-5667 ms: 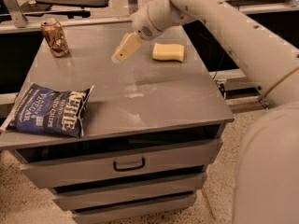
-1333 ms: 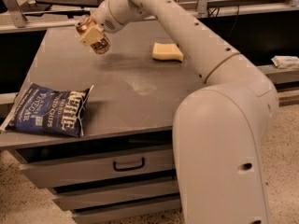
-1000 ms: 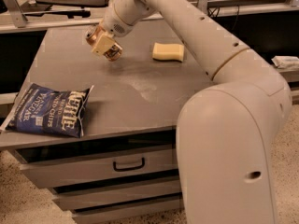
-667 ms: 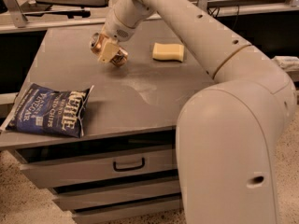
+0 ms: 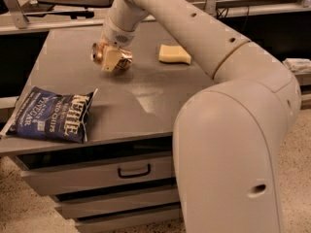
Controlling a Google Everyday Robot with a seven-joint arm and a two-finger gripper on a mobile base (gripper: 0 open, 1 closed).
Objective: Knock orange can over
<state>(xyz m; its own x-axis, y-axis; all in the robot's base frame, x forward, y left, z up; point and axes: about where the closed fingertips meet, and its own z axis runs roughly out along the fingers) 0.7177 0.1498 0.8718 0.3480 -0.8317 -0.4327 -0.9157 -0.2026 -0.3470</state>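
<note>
Camera view shows pincer (image 5: 110, 61) opening around tilted orange can (image 5: 125, 59) low over grey table (image 5: 146, 96).

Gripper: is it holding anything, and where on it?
The gripper appears to be opening around the orange can's body, low over the table's far side.

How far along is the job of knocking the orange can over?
Done: the gripper has begun to open around the small shiny orange-brown metal can, low over the grey table top. In hand: the can looks tilted, not upright. Left: it must end lying on its side, released.
</note>
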